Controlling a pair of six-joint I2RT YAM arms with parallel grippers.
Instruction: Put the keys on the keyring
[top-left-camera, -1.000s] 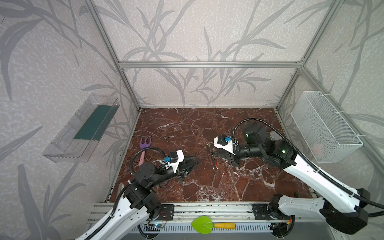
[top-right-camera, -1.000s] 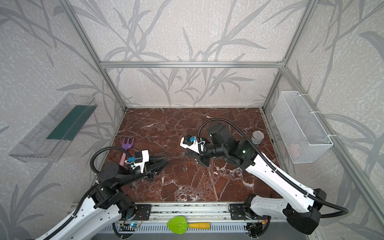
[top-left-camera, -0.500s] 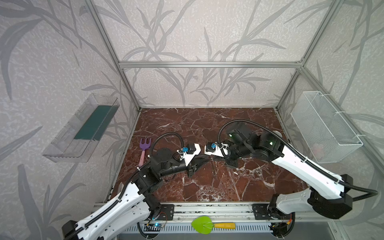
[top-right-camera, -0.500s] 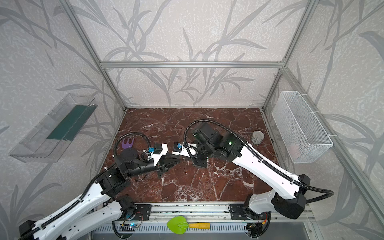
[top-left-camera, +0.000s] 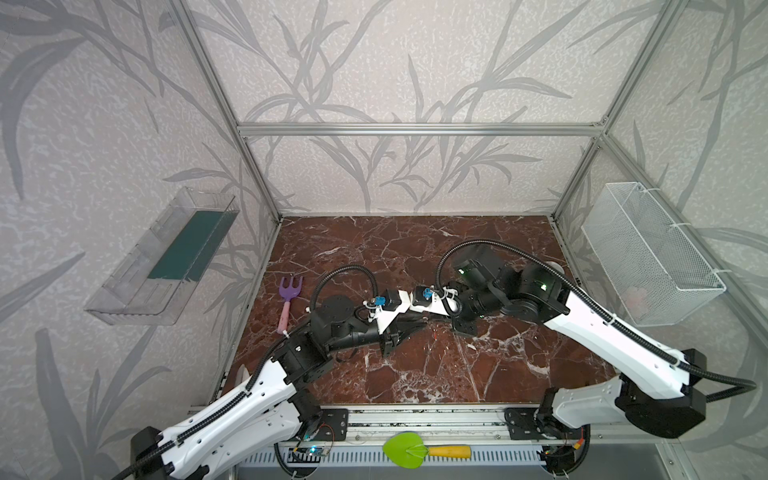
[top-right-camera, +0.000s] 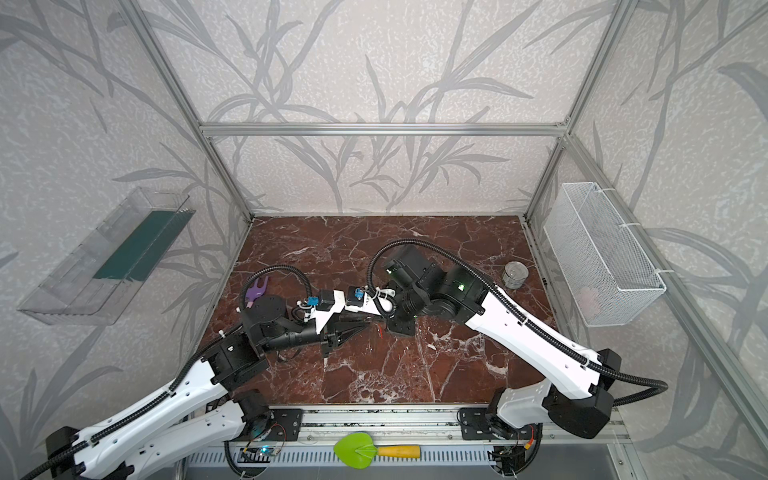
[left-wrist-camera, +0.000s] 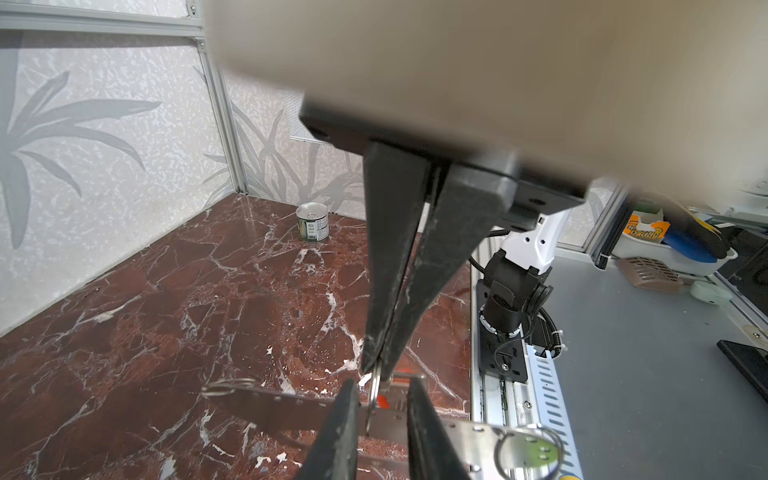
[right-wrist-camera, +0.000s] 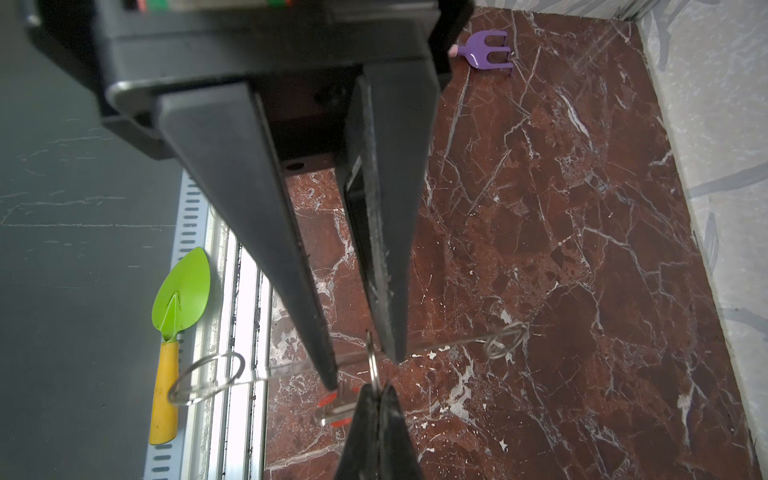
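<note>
At the left edge of the marble top (top-left-camera: 415, 386) in both top views lies a purple toy fork (top-left-camera: 290, 286), untouched. Right of it, the left gripper (top-left-camera: 419, 325) has pushed in to mid-frame: a second ago bare marble parted it from its partner, and now the two meet tip to tip. Its jaws stand a little apart, clamped on the middle of the keyring (left-wrist-camera: 286, 409). This is a flat pale metal strip with small holes and a wire loop at each end, carried clear of the marble across the lower part of the left wrist view.

Just right of centre, the right gripper (left-wrist-camera: 379, 368) has leaned in only slightly. Its jaws are pressed together on a thin split ring (right-wrist-camera: 372, 365) standing edge-on against the strip. The keys (right-wrist-camera: 334, 409) show as a silver blade just below that ring, and their red tag (top-left-camera: 435, 332) sits in a top view where it was a second ago. Whether they hang from the ring or lie on the marble beneath, the blur does not let me say. Far right, a tin can (top-right-camera: 515, 274) stands near the wall.

To my eye the approach is over and the threading is now in hand, not yet done. Fine work remains between ring and strip, where a small slip could drop either.
</note>
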